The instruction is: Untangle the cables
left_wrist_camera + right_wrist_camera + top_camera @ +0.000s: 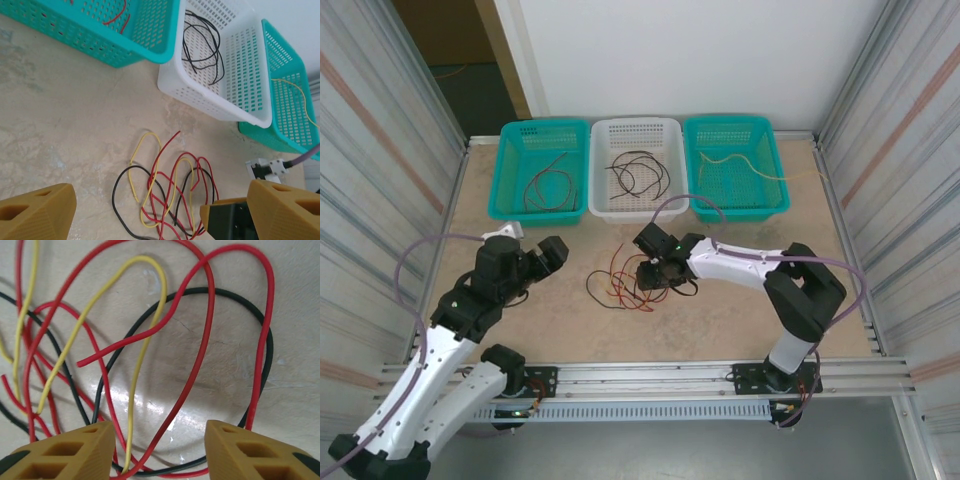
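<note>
A tangle of red, yellow and black cables (623, 284) lies on the table in front of the baskets. My right gripper (656, 274) is down over the tangle's right side. In the right wrist view its jaws (160, 442) stand open just above the tabletop. A red cable (192, 385) and a yellow cable (134, 390) run between the fingers without being pinched. My left gripper (553, 252) hovers to the left of the tangle, open and empty. In the left wrist view the cables (167, 192) lie ahead of its fingers (42, 210).
Three baskets stand in a row at the back. The left teal basket (507, 170) holds a red cable, the white basket (598, 165) a black cable (200, 45), and the right teal basket (776, 165) a yellow cable. Metal walls close in both sides.
</note>
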Motion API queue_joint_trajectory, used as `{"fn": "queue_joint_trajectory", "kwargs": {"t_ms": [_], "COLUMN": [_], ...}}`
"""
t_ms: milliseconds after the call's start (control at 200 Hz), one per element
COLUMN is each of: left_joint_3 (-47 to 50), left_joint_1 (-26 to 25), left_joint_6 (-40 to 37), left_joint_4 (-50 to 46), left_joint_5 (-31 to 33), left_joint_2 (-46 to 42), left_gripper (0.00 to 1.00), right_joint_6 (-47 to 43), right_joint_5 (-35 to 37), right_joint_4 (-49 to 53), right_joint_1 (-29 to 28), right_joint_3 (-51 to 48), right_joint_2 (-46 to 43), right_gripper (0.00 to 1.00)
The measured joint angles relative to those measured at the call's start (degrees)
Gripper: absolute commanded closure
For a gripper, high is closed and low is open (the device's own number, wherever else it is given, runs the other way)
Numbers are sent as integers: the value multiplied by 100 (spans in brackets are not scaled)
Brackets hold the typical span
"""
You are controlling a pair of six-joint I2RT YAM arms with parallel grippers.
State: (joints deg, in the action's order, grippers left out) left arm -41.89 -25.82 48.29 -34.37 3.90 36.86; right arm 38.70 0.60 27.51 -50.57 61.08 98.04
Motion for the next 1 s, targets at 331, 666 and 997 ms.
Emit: {"fn": "queue_joint_trajectory", "kwargs": {"t_ms": [331,666,997], "left_joint_3": [186,485,898], "left_joint_1": [2,2,-153], "left_joint_6": [-2,-48,66], "left_joint_4": [131,778,2035], "left_joint_5": [-208,-946,-1895], "left_joint_2": [17,317,848], "left_gripper": [12,33,36], "right_joint_6": [175,-271,-798], "right_joint_5": [-85,391,844], "right_joint_4": [4,66,-11], "right_joint_1": [55,-184,-551], "right_joint_3": [151,179,247], "right_joint_2": [321,-866,-2041], "right_gripper": [99,100,99]}}
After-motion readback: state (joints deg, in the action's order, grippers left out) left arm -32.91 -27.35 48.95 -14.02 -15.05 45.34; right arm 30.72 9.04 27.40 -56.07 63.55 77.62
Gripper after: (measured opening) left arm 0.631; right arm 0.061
